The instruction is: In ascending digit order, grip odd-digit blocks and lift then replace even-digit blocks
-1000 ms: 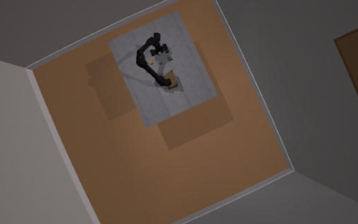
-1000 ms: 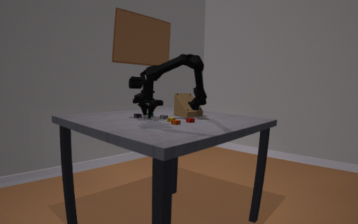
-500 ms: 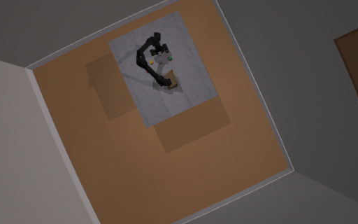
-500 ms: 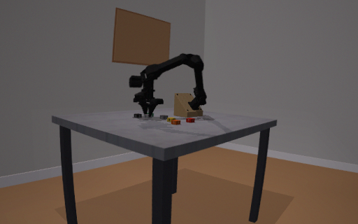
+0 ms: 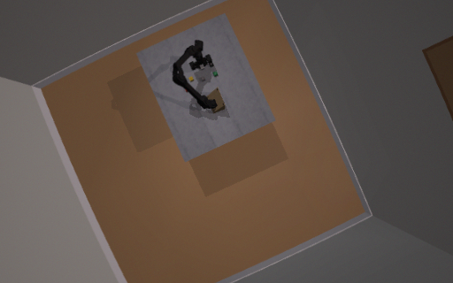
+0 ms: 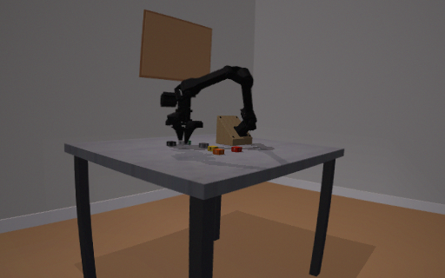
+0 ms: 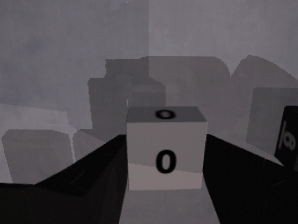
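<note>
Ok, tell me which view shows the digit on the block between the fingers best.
The wrist view. The white block fills the centre between the dark fingers, its 0 readable. In the exterior view the gripper hides nearly all of it, and in the top view the arm covers it.

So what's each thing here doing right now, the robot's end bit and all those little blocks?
End effector: shut on the white block, one finger on each side.
White block marked 0: gripped; whether it is off the table cannot be told.
Black block: resting on the table, untouched.
Grey block: resting, untouched.
Yellow block: resting, untouched.
Orange block: resting, untouched.
Red block: resting, untouched.
</note>
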Tool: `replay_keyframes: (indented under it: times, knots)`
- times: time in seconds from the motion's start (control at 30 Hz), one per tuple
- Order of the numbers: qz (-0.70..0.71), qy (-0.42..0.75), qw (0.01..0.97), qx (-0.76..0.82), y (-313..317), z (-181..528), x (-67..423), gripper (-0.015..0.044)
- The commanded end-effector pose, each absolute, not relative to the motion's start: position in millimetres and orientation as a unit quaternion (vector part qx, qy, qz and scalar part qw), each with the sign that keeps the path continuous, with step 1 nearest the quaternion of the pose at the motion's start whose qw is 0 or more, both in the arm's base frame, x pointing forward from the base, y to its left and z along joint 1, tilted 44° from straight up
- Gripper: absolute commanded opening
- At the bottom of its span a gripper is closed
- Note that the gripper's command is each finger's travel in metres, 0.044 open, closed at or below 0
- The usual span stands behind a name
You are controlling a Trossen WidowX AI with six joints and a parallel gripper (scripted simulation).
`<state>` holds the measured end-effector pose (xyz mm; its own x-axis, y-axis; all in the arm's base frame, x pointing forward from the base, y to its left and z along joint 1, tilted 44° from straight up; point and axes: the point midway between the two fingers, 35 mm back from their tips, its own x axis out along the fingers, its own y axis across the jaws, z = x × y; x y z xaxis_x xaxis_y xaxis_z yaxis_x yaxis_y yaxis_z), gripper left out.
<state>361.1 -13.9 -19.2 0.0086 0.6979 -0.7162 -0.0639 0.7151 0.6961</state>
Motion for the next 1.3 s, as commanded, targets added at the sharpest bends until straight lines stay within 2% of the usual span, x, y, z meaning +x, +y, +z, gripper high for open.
replay_keyframes:
  times: [0.0, 0.6, 0.97, 1.27]
  knots:
    - [0.287, 0.642, 0.668, 0.243, -13.6, -20.1, 362.2, 0.012]
    - [0.287, 0.642, 0.668, 0.243, -4.7, -29.1, 362.2, 0.012]
    - [0.287, 0.642, 0.668, 0.243, -4.7, -29.1, 362.2, 0.04]
    - [0.286, 0.642, 0.668, 0.242, -30.1, -3.2, 361.9, 0.04]
